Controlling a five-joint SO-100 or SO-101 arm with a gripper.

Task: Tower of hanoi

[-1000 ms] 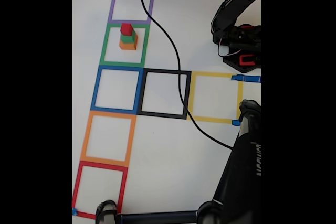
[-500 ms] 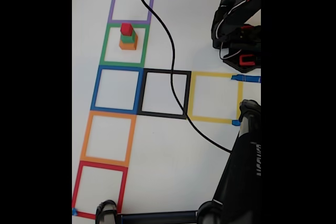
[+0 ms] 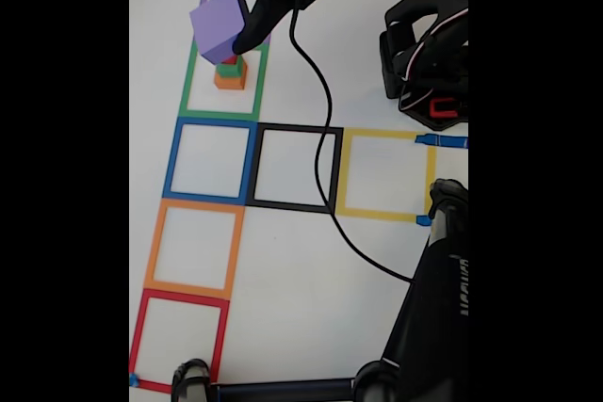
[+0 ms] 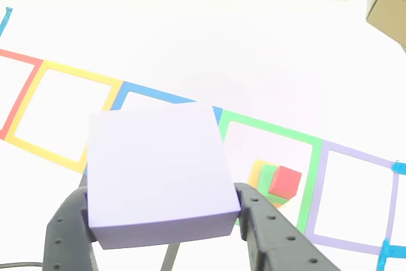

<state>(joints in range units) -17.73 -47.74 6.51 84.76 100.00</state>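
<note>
My gripper (image 3: pixel 233 29) is shut on the purple cube (image 3: pixel 219 24) and holds it in the air, just above and left of the stack in the green tape square (image 3: pixel 188 91). The stack is an orange cube (image 3: pixel 229 81) with a green cube (image 3: pixel 228 69) and then a red cube on it; the purple cube hides most of the top. In the other view the purple cube (image 4: pixel 158 176) sits between the two dark fingers (image 4: pixel 266 233) of the gripper (image 4: pixel 166 236). Below and to its right are the red cube (image 4: pixel 285 181), green cube (image 4: pixel 268 177) and orange cube (image 4: pixel 255 171).
Tape squares run down the white table: blue (image 3: pixel 173 159), orange (image 3: pixel 154 247) and red (image 3: pixel 138 336), with black (image 3: pixel 336 168) and yellow (image 3: pixel 426 176) to the right. A black cable (image 3: pixel 325 129) crosses the black square. The arm's base (image 3: pixel 429 72) stands at right, a black stand (image 3: pixel 429 317) bottom right.
The gripper has come down from the top edge with the purple cube, moving right and toward the stack; it now hangs over the green square. The stack has not moved.
</note>
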